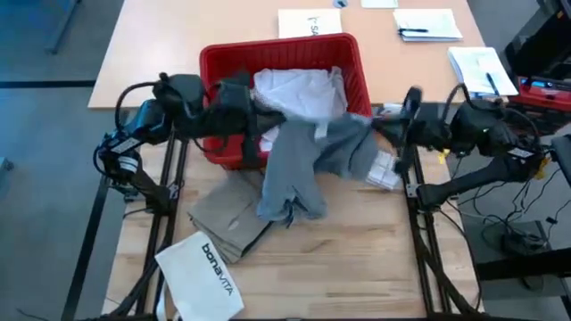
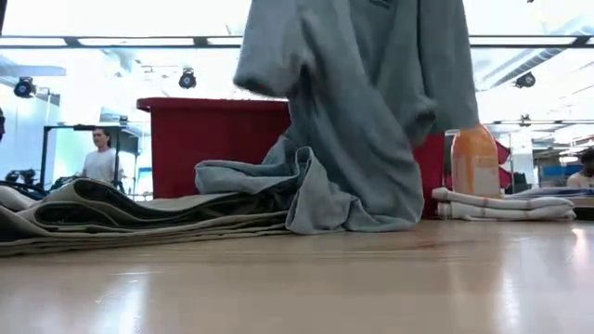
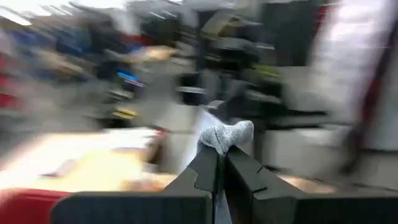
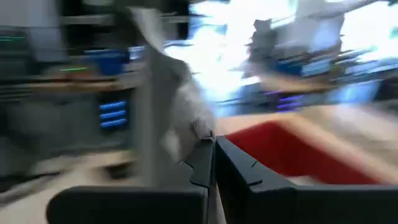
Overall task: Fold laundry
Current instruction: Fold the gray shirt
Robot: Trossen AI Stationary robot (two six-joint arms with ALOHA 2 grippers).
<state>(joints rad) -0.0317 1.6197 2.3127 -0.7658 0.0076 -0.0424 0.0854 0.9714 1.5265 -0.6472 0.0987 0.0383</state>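
Holding white shirts point(image 1: 299, 89), the red basket point(image 1: 357, 62) sits behind the grey T-shirt point(image 1: 308, 165), pinched aloft by left gripper point(image 3: 222, 149) and right gripper point(image 4: 213, 142).

Wood table point(image 1: 357, 259) on blue-grey floor point(image 1: 45, 178). Papers point(image 1: 428, 24) at 1 o'clock. Bright ceiling light strips point(image 2: 111, 41); person point(image 2: 100, 160) standing at 9 o'clock.

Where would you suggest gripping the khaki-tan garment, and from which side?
Probably the khaki-tan garment at its bare near-left edge, coming from above on the left: it lies flat in folded layers, and the hanging grey T-shirt drapes over its far-right part.
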